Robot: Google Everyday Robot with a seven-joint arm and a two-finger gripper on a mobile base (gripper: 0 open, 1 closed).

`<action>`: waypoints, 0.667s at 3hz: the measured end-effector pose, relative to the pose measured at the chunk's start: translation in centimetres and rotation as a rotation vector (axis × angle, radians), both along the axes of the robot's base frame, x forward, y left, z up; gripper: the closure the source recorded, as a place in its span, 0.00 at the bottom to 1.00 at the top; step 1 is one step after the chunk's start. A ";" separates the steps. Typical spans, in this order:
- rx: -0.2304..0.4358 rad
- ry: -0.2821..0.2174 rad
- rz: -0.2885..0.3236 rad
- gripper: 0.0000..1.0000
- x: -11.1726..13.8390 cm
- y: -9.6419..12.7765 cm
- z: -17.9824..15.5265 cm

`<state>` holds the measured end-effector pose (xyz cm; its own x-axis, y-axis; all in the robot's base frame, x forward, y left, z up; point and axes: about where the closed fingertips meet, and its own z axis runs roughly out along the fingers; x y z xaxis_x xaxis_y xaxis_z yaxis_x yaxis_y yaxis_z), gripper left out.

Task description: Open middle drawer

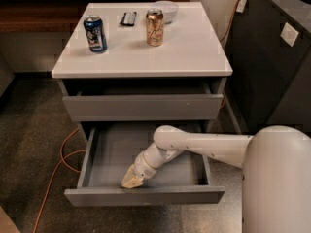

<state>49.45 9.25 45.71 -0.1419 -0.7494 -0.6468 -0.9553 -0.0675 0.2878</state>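
The middle drawer (146,196) is pulled far out of the grey cabinet, showing its shallow grey box interior (112,152), which holds nothing but my arm. My gripper (131,181) reaches down into it and rests just behind the flat front panel, left of centre. My white arm (204,144) comes in from the right over the drawer's right side. The lowest drawer is hidden beneath the open one.
The top drawer front (143,107) stands slightly ajar. On the white top (194,52) are a blue can (95,33), a gold can (155,27), a black remote-like object (129,18) and a white bowl (166,8). An orange cable (63,154) lies on the floor left. A dark cabinet (272,62) stands right.
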 end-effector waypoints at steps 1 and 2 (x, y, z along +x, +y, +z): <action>0.008 -0.008 0.001 1.00 -0.5 0.2 0.6; 0.002 -0.050 -0.019 1.00 0.2 -0.3 1.5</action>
